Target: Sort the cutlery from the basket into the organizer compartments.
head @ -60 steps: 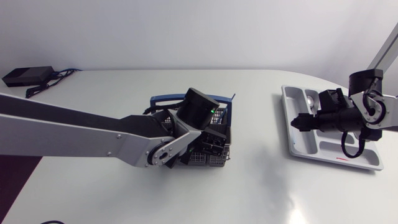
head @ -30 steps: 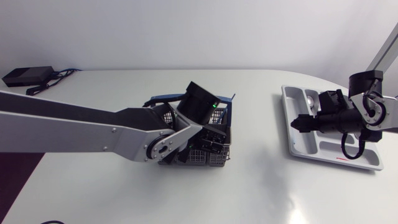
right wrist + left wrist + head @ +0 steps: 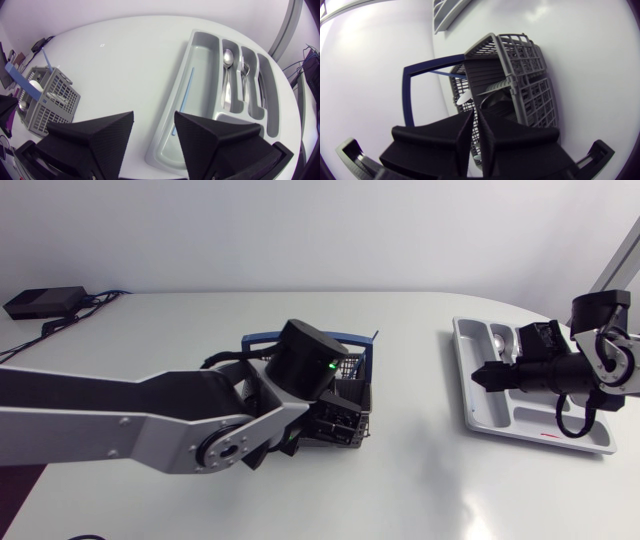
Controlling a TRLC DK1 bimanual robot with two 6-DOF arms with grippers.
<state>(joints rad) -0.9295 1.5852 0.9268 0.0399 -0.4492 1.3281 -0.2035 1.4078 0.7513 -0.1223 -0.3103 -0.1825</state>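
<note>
The white tabletop (image 3: 200,320) has a rounded far-right corner. A wide bare stretch lies between the basket, near its middle, and the organizer, which sits close to the right edge. A black box (image 3: 38,302) with cables lies at the far left corner.

The left arm (image 3: 100,420) comes in from the left side edge, low across the near half, and ends over the basket. The right arm (image 3: 600,360) enters from the right side edge and hangs above the organizer.

The organizer (image 3: 465,410) is a pale grey tray with raised rims. In the right wrist view its long outer compartment holds a thin blue stick (image 3: 184,97). The narrower compartments beside it hold a metal spoon (image 3: 227,60) and forks (image 3: 245,70).

The basket (image 3: 530,85) is a grey mesh caddy with a blue handle (image 3: 410,95) standing upright. Bare tabletop surrounds it.

The right end effector (image 3: 153,117) is released, its fingers spread wide. It hangs above the organizer's outer rim, holding nothing.

The left end effector (image 3: 476,112) is clenched to a slim slit, pointing down into the basket. A pale utensil tip (image 3: 464,98) shows just ahead of its fingertips. I cannot tell whether that piece is pinched.
</note>
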